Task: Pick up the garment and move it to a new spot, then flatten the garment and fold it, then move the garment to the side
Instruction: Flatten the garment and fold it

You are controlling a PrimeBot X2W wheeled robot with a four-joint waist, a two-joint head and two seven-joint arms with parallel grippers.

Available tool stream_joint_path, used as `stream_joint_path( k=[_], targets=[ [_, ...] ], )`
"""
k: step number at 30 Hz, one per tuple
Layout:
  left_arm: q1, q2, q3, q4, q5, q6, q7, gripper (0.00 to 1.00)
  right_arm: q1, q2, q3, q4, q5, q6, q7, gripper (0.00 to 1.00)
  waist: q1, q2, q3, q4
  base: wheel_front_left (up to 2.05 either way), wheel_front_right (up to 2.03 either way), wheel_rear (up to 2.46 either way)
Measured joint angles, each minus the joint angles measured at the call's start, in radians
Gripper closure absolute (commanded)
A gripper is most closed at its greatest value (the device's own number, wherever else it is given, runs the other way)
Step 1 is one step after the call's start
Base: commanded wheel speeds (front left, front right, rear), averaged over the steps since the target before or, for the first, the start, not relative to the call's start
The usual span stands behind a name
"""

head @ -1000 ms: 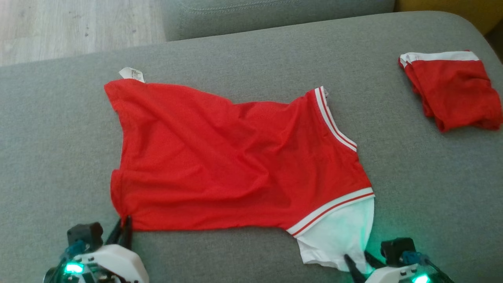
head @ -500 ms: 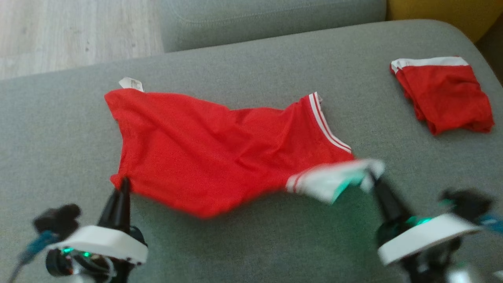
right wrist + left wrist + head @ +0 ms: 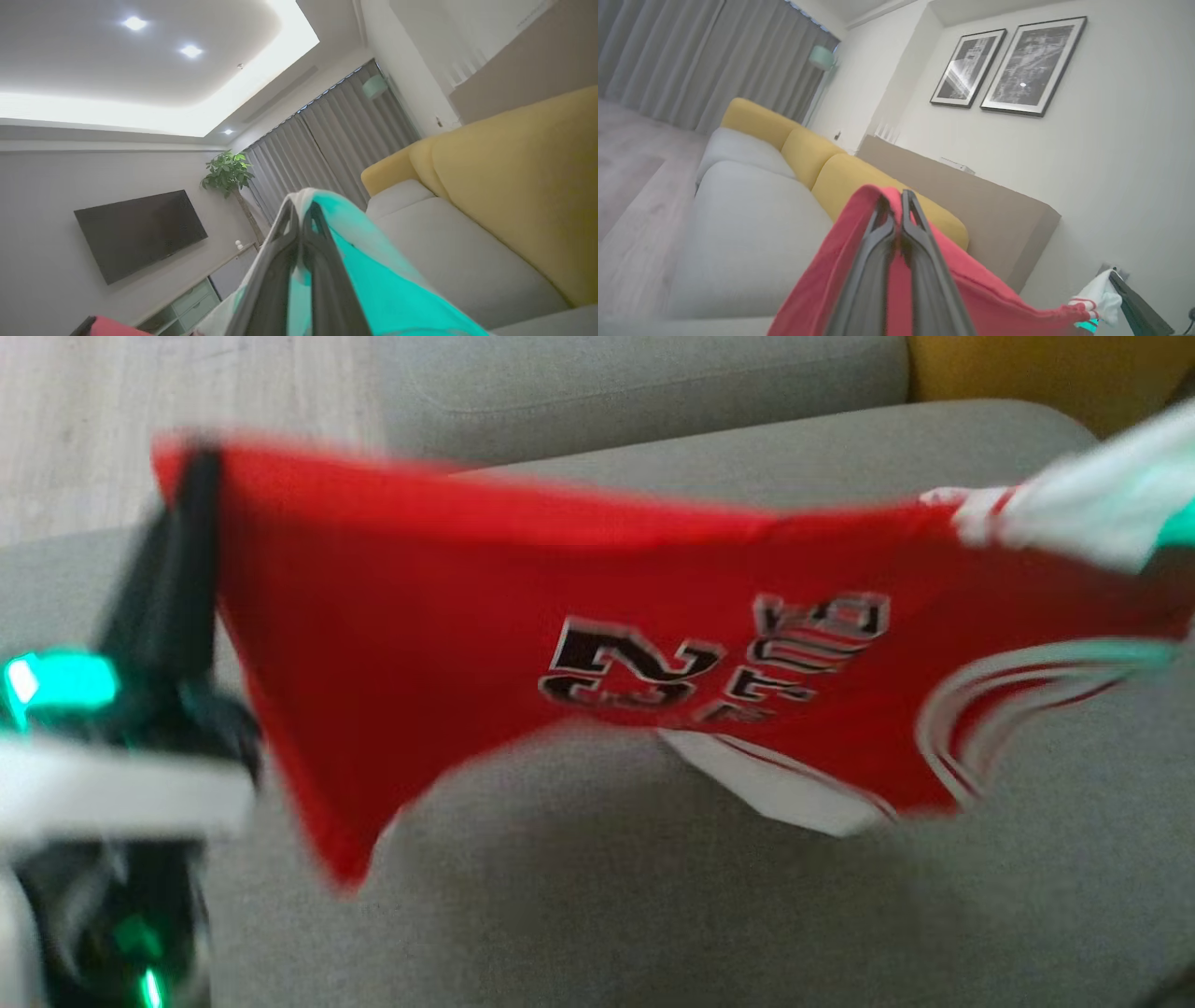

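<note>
A: What is at the far left?

B: The left gripper [image 3: 198, 467], raised, with a green light on its body. Its two dark fingers are pinched together on the upper left corner of the garment [image 3: 485, 597]. The left wrist view shows it clearly: red cloth is caught between the tips and hangs down on both sides of them.

A: And the garment itself, where is it?

B: It is in the air, stretched wide between both grippers, above the grey seat cushion [image 3: 653, 896]. Its top edge runs almost straight across. The rest hangs down, with black and white lettering [image 3: 709, 658] near the middle. The picture is blurred, so I cannot tell whether the lowest red tip touches the cushion.

A: Further to the right?

B: There are white and red stripes, then the white sleeve [image 3: 1092, 513] at the upper right, coloured a little green by the light.

A: Who holds that sleeve?

B: The right gripper [image 3: 299, 212]. In its own wrist view the fingers are clamped on the pale cloth, which folds over the tips. Behind it stands the yellow backrest [image 3: 514, 186].
</note>
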State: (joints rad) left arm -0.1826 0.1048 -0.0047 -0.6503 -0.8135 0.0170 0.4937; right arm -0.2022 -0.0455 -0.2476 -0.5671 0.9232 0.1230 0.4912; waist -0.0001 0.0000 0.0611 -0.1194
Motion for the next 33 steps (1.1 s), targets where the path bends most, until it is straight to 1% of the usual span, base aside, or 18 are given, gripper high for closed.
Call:
stream_joint_path(
  k=[1,3,6,8,10,11,13,16,17,19,21,23,25,26,27,29,31,33],
  targets=[
    [-0.062,0.011,-0.004,0.007,0.002,0.009,0.023,1.00,-0.063,-0.004,-0.015,0.018,-0.025,0.000,0.030,1.00,0.0000,0.0000,0.006,-0.002,0.00,0.00,0.00],
    [-0.188,0.016,-0.017,0.065,-0.002,0.031,0.063,1.00,-0.199,-0.016,-0.025,0.085,-0.069,0.000,0.094,1.00,0.0001,0.0000,0.025,-0.004,0.00,0.00,0.00],
    [-0.371,0.031,-0.036,0.216,0.040,0.037,0.086,1.00,-0.411,-0.015,-0.021,0.230,-0.139,0.000,0.153,1.00,0.0003,0.0000,0.069,-0.006,0.00,0.00,0.00],
    [-0.496,0.050,-0.049,0.344,0.096,0.035,0.074,1.00,-0.547,-0.015,-0.015,0.337,-0.174,0.000,0.161,1.00,0.0003,0.0000,0.105,-0.006,0.00,0.00,0.00],
    [-0.617,0.046,-0.059,0.480,0.127,0.035,0.034,1.00,-0.670,-0.015,0.005,0.444,-0.223,0.000,0.150,1.00,0.0004,0.0000,0.146,-0.005,0.00,0.00,0.00],
    [-0.617,0.046,-0.059,0.480,0.127,0.035,0.034,1.00,-0.670,-0.015,0.005,0.444,-0.223,0.000,0.150,1.00,0.0004,0.0000,0.146,-0.005,0.00,0.00,0.00],
    [-0.731,0.039,-0.063,0.611,0.173,0.027,-0.025,1.00,-0.783,-0.015,0.022,0.563,-0.257,0.000,0.098,1.00,0.0005,0.0000,0.192,-0.005,0.00,0.00,0.00],
    [-0.884,0.030,-0.061,0.772,0.229,0.018,-0.150,1.00,-0.932,-0.015,0.037,0.737,-0.288,0.000,-0.031,1.00,0.0006,-0.0001,0.261,-0.002,0.00,0.00,0.00],
    [-0.928,0.028,-0.059,0.817,0.239,0.003,-0.201,1.00,-0.977,-0.015,0.044,0.788,-0.299,0.000,-0.080,1.00,0.0006,-0.0001,0.283,-0.001,0.00,0.00,0.00],
    [-1.015,0.014,-0.047,0.909,0.253,-0.009,-0.311,1.00,-1.059,-0.016,0.069,0.856,-0.310,0.000,-0.177,1.00,0.0007,-0.0001,0.326,0.001,0.00,0.00,0.00],
    [-1.076,0.010,-0.035,0.978,0.269,-0.038,-0.410,1.00,-1.117,-0.016,0.112,0.884,-0.307,0.000,-0.267,1.00,0.0006,-0.0001,0.364,0.003,0.00,0.00,0.00],
    [-1.099,0.013,-0.029,1.039,0.279,-0.063,-0.485,1.00,-1.133,-0.016,0.165,0.897,-0.292,0.000,-0.322,1.00,0.0005,-0.0001,0.392,0.005,0.00,0.00,0.00],
    [-1.084,0.019,-0.031,1.092,0.281,-0.090,-0.536,1.00,-1.101,-0.016,0.216,0.903,-0.291,0.000,-0.347,1.00,0.0007,-0.0001,0.405,0.006,0.00,0.00,0.00],
    [-1.023,0.018,-0.035,1.124,0.284,-0.108,-0.581,1.00,-1.011,-0.026,0.264,0.897,-0.280,0.000,-0.368,1.00,0.0007,-0.0001,0.397,0.005,0.00,0.00,0.00],
    [-0.981,0.017,-0.036,1.133,0.280,-0.114,-0.601,1.00,-0.951,-0.042,0.286,0.883,-0.280,0.000,-0.376,1.00,0.0005,-0.0001,0.389,0.006,0.00,0.00,0.00],
    [-0.879,0.015,-0.048,1.132,0.267,-0.123,-0.634,1.00,-0.809,-0.080,0.306,0.834,-0.243,0.000,-0.379,1.00,-0.0004,0.0000,0.371,0.012,0.00,0.00,0.00],
    [-0.771,0.017,-0.071,1.117,0.267,-0.128,-0.658,1.00,-0.663,-0.122,0.320,0.774,-0.225,0.000,-0.378,1.00,-0.0003,0.0000,0.357,0.018,0.00,0.00,0.00],
    [-0.645,0.014,-0.087,1.098,0.267,-0.133,-0.683,1.00,-0.522,-0.137,0.331,0.730,-0.199,0.000,-0.378,1.00,0.0002,-0.0001,0.339,0.022,0.00,0.00,0.00]
  ],
)
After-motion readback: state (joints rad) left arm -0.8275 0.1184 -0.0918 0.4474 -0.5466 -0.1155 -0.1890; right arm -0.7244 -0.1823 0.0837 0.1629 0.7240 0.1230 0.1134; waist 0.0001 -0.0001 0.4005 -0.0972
